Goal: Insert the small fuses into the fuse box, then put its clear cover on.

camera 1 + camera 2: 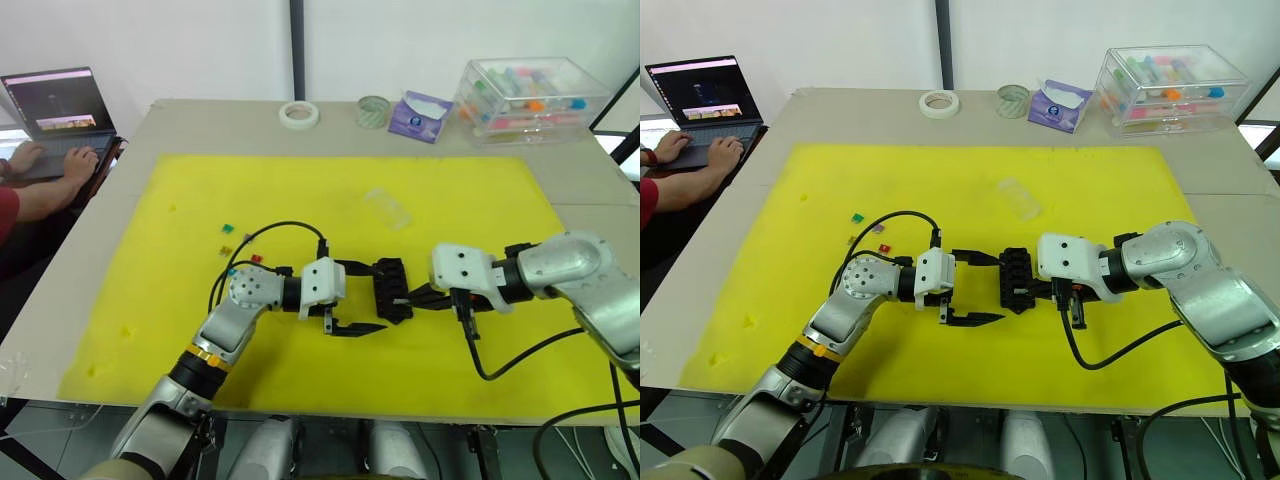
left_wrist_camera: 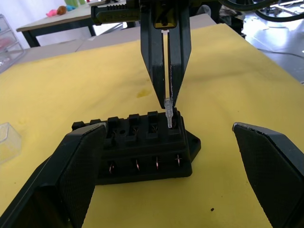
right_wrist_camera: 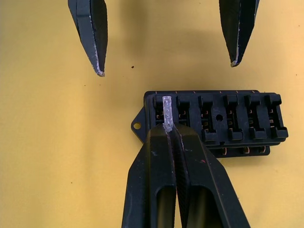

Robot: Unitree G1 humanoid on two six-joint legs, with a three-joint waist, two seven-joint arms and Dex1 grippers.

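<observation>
The black fuse box (image 1: 392, 290) lies on the yellow mat (image 1: 300, 190) between my two grippers. My left gripper (image 1: 378, 297) is open, with both fingers to the left of the box and no contact visible. My right gripper (image 3: 173, 130) is shut on a small pale grey fuse (image 3: 167, 111), whose tip sits at the box's end slot. Other small fuses, green (image 1: 227, 227) and red (image 1: 256, 259), lie loose on the mat to the left. The clear cover (image 1: 387, 207) rests on the mat beyond the box.
A large clear storage case (image 1: 525, 100) stands at the back right, beside a purple tissue pack (image 1: 420, 115), a glass jar (image 1: 373, 111) and a tape roll (image 1: 299, 114). A person's hands (image 1: 45, 160) rest on a laptop (image 1: 60, 105) at the far left.
</observation>
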